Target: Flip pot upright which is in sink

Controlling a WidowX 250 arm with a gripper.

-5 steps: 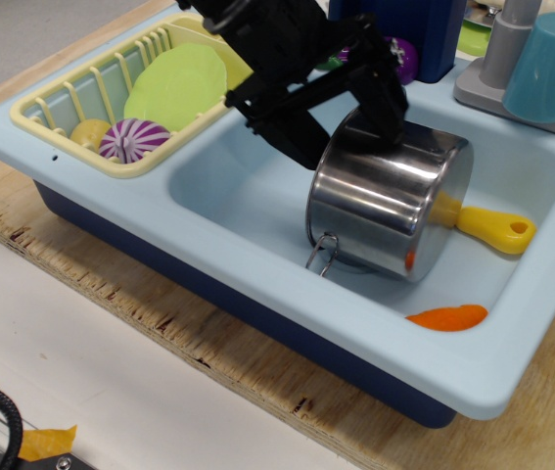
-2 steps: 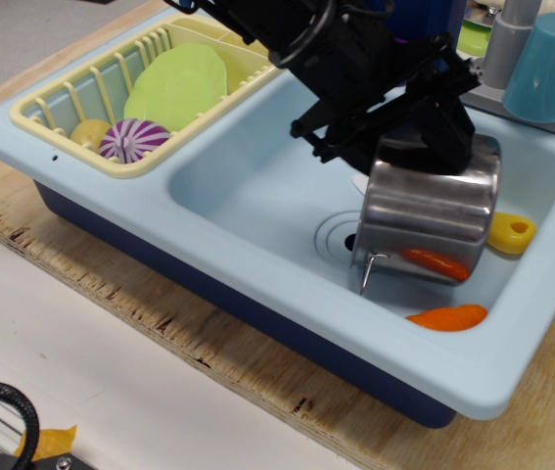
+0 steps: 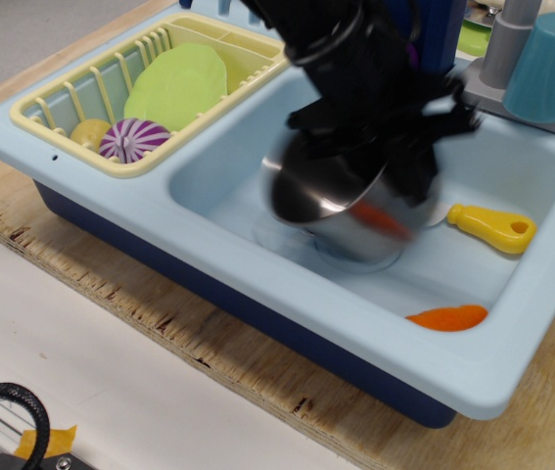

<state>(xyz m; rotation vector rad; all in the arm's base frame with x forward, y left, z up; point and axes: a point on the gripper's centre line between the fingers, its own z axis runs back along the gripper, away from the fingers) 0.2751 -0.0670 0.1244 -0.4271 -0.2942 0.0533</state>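
Observation:
The shiny steel pot point(image 3: 341, 217) hangs tilted and motion-blurred over the middle of the basin of the light blue sink point(image 3: 257, 259). Its open mouth faces up and to the left, and its base points down to the right, just above the basin floor. My black gripper point(image 3: 409, 166) reaches down from above and is shut on the pot's far right rim. The arm hides the pot's far side, and the wire handles are lost in the blur.
A yellow utensil handle point(image 3: 492, 225) and an orange piece point(image 3: 446, 317) lie in the basin's right part. The yellow dish rack point(image 3: 81, 98) at left holds a green plate point(image 3: 177, 86) and a purple striped ball point(image 3: 132, 139). A blue cup point(image 3: 546, 67) and grey faucet point(image 3: 507, 44) stand at back right.
The gripper has swung the pot from the right of the basin toward the middle and turned it. Its mouth, which faced down and away, now faces up and left.

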